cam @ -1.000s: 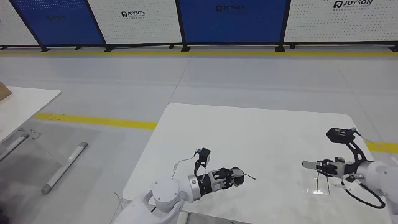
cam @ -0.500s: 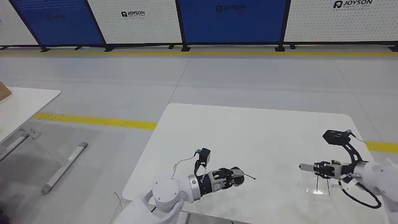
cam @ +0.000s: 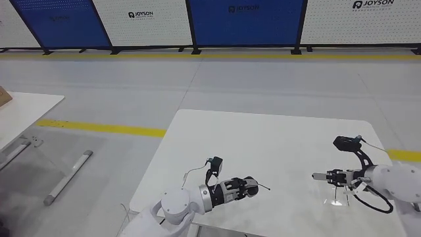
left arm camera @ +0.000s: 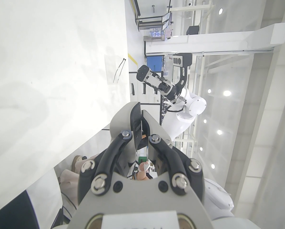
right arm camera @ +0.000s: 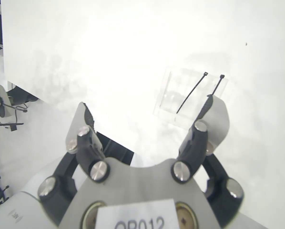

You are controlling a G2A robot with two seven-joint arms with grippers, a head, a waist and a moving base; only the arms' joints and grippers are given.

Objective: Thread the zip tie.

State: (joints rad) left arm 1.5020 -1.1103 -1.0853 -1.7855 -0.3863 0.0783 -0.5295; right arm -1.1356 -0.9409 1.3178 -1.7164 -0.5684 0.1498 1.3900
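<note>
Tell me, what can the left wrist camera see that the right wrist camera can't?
Left wrist view: the left hand shut, close up, and the right hand far off. Right wrist view: that right hand close up, wide open. Both: two black zip ties lying on a clear plate on the white table.

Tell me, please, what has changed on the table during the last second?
The right hand, open, moved a little toward the table's middle, beside the clear plate that carries two zip ties. It took hold of nothing. The left hand stayed where it was, shut on a thin black zip tie. The plate did not move.
</note>
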